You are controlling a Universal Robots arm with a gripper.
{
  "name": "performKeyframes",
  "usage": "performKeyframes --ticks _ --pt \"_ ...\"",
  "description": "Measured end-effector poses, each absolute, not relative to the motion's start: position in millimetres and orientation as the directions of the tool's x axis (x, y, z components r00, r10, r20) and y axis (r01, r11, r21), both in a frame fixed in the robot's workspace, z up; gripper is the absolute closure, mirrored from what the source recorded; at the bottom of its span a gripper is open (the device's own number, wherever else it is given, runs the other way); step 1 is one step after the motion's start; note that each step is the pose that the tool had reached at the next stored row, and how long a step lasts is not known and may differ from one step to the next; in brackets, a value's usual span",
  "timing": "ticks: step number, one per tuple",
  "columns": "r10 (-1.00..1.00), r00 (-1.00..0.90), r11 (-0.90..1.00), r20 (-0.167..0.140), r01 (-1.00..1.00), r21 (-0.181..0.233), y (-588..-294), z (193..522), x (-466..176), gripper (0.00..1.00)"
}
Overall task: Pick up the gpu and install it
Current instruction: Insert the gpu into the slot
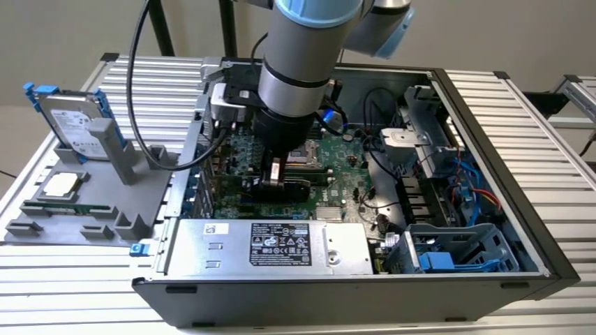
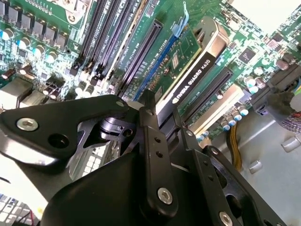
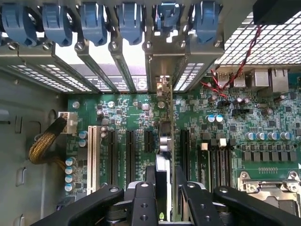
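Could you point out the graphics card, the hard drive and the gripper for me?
graphics card [image 2: 197, 70], second wrist view, on its black cooler shroud.
hard drive [image 1: 77, 127], exterior view, on its silver face.
gripper [image 3: 162, 188], first wrist view, between its fingertips, gripping the card's edge.

An open computer case is lying on a slatted aluminium table in the exterior view, its green motherboard facing up. A silver power supply is sitting along the case's 6 o'clock edge, with a blue-grey drive cage at about 4 o'clock. Outside the case, at 9 o'clock, a grey fixture tray is holding a silver hard drive with blue rails, standing upright, and what may be a processor chip. In the first wrist view, blue slot clips are lining the case's rear wall above a white expansion slot.
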State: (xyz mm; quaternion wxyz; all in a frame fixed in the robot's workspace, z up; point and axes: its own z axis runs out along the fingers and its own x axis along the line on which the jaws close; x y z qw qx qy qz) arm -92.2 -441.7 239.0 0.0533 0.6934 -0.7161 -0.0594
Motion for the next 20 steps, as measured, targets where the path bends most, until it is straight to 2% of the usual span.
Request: performKeyframes --ticks 8,9,13,20 --pt "-0.999 -0.032 0.03 -0.009 -0.987 0.157 -441 236 -92 1.0" --pt "-0.999 -0.032 0.031 -0.008 -0.987 0.158 -441 236 -92 0.0" --pt "-0.999 -0.032 0.031 -0.006 -0.987 0.159 -442 239 -92 0.0" --pt "-0.999 -0.032 0.031 -0.006 -0.987 0.159 -442 271 -92 0.0"
